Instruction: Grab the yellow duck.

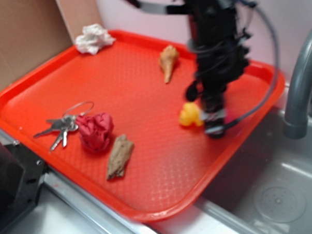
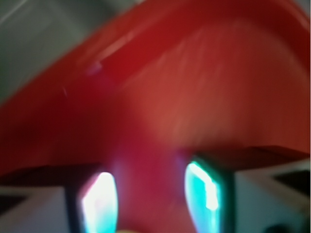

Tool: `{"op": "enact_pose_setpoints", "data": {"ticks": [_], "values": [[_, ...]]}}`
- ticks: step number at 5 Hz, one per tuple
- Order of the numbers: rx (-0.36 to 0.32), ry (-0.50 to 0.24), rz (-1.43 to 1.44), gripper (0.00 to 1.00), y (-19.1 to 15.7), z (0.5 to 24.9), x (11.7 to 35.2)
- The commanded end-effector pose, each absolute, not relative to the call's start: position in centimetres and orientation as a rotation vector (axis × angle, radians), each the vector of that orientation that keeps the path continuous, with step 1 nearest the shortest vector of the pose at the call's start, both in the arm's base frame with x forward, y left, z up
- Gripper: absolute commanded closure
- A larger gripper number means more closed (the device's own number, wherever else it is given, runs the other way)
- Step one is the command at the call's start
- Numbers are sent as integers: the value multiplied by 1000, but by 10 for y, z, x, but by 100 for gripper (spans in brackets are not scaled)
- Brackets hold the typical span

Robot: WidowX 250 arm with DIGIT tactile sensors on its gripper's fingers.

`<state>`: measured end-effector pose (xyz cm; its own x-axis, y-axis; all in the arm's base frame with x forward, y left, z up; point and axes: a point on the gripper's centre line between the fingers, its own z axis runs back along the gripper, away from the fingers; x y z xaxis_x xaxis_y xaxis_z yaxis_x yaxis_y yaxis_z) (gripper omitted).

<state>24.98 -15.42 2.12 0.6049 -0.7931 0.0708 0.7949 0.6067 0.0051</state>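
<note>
The yellow duck sits on the red tray near its right side. My gripper is down at the tray's surface just right of the duck, touching or nearly touching it. The view is blurred. In the wrist view the gripper is open, with bare red tray showing between the two pale fingers. A thin sliver of yellow shows at the bottom edge of that view, below the gap. Nothing is held between the fingers.
On the tray: a tan conical shell at the back, a white crumpled wad at the back left, keys, a crumpled red paper ball and a brown piece. A grey faucet and sink are to the right.
</note>
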Motion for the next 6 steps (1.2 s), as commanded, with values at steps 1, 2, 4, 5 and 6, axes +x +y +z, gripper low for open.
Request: {"op": "enact_pose_setpoints", "data": {"ticks": [1, 2, 4, 5, 6], "values": [[-86, -246, -863, 0, -137, 78, 201], [-125, -221, -771, 0, -133, 81, 189], [-187, -88, -483, 0, -121, 64, 169], [-152, -75, -380, 0, -115, 58, 172], [-126, -73, -405, 0, -114, 53, 176]]}}
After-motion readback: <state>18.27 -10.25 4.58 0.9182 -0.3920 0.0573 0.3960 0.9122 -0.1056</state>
